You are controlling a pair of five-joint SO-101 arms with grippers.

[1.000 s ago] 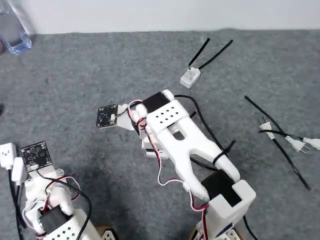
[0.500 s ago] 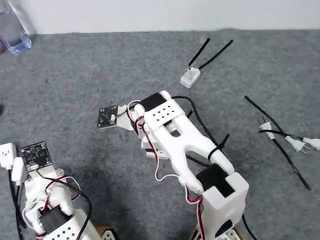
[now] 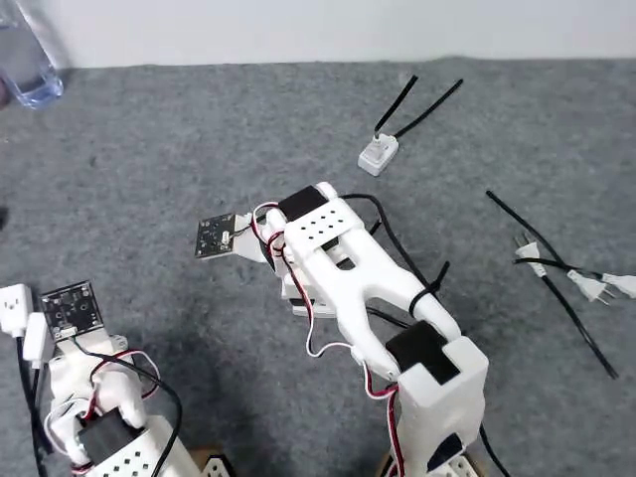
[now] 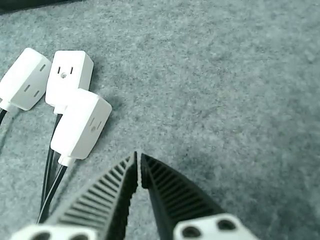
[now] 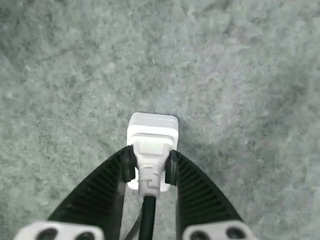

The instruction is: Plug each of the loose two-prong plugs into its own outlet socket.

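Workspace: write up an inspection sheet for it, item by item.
Surface: grey carpet covers the table.
Job's things: three white outlet sockets lie side by side near the left gripper. One plug butts against a socket. Loose plugs lie to the right arm's right. A white block with two cables lies farther out.
Clutter: a clear bottle stands at the far corner.
Grippers: the left gripper is shut and empty, over the carpet. The right gripper is shut on the plug.
Cables: black cables trail from the loose plugs, the sockets and the block.
Surroundings: a white wall stands behind the table.
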